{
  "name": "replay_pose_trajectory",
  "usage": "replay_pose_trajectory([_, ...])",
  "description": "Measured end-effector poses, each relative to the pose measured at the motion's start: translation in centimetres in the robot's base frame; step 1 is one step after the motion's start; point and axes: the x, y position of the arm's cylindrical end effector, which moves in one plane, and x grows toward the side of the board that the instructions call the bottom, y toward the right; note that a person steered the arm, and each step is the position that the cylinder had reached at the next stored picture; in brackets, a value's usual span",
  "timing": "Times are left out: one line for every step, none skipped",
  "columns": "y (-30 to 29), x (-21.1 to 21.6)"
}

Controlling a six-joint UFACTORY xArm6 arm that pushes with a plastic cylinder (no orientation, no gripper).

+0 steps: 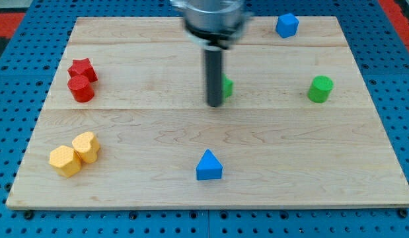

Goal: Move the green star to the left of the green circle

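The green star [226,86] lies near the middle of the wooden board [158,139], mostly hidden behind my rod; only its right edge shows. My tip [215,104] rests at the star's left side, touching or nearly touching it. The green circle [320,88], a short cylinder, stands far to the view's right at about the same height in the view. The star is left of the circle, with a wide gap between them.
A red star [82,68] and a red cylinder [80,88] sit together at the left. Two yellow blocks [74,154] lie at the lower left. A blue triangle [208,165] is at bottom centre. A blue cube [287,25] is at top right.
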Motion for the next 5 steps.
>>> replay_pose_trajectory([1.5,0.3])
replay_pose_trajectory([-7.4,0.3])
replay_pose_trajectory([-8.6,-1.1])
replay_pose_trajectory([-4.1,-2.2])
replay_pose_trajectory([0.2,-3.2])
